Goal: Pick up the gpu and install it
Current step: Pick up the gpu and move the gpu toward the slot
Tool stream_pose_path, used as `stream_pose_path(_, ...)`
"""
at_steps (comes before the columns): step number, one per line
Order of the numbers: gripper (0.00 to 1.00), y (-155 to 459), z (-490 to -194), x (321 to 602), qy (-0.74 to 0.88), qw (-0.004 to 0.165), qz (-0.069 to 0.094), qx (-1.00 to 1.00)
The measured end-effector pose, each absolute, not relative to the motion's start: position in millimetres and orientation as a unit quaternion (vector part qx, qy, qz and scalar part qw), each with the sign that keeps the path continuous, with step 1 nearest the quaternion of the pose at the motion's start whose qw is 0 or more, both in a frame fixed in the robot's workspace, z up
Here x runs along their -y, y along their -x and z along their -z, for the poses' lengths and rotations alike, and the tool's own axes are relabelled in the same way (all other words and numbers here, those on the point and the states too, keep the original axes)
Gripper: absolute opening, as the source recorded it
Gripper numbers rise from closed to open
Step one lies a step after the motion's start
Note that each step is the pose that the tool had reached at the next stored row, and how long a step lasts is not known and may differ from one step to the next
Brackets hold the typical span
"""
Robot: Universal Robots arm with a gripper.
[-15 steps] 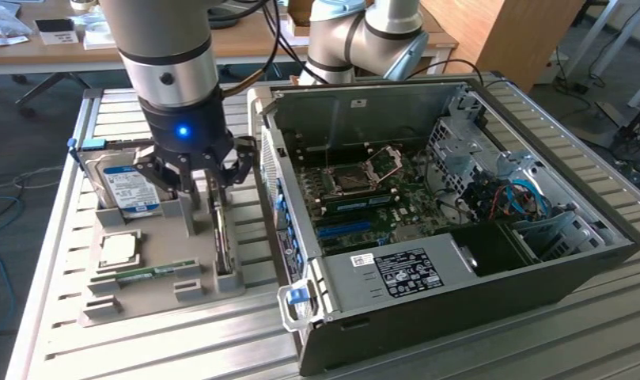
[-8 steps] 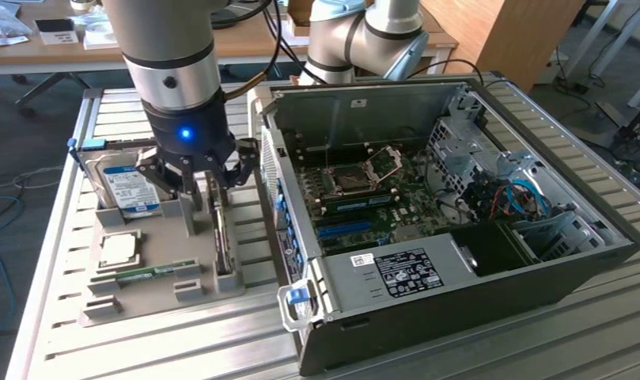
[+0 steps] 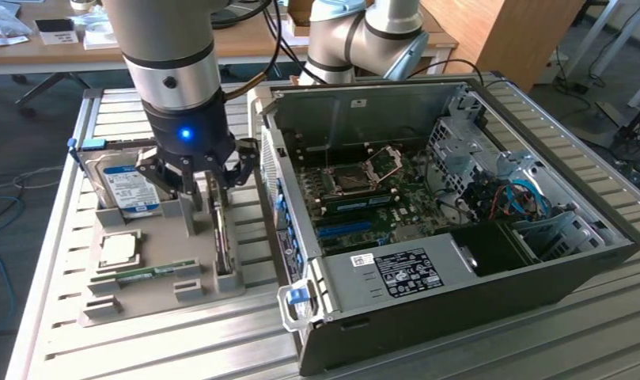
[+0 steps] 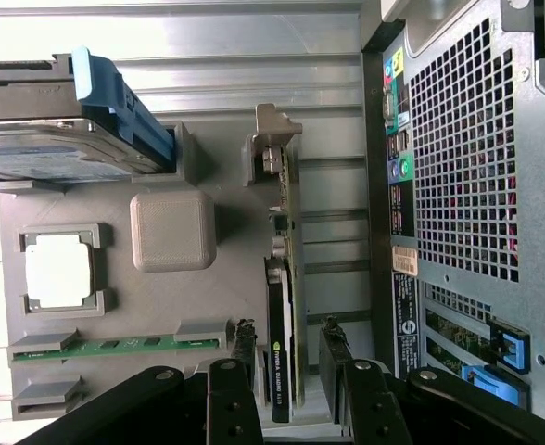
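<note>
my gripper (image 4: 288,357): right over the gpu, jaws spread, one finger each side of the card. Looks like a small gap on both sides, so I'm not squeezing it.
gpu (image 4: 280,324): standing on edge in its slot on the grey holder tray (image 4: 235,287), on the side nearest the pc case (image 3: 457,261)
hard drive (image 3: 130,190): upright in the tray, on the side away from the case
cpu (image 4: 59,272) and memory stick (image 4: 115,348): cpu lying flat in its own pocket, stick standing on its long edge in its holders
case: side open, motherboard (image 3: 373,198) showing
</note>
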State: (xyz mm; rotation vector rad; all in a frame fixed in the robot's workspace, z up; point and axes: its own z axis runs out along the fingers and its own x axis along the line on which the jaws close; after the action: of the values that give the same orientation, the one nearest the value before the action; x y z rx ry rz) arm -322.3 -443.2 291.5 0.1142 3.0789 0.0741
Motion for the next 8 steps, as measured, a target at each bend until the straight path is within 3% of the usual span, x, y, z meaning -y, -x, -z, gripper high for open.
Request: stream_pose_path(8,0.42,322.3,-285.7,443.2,-0.037,0.03,-0.024,-0.999)
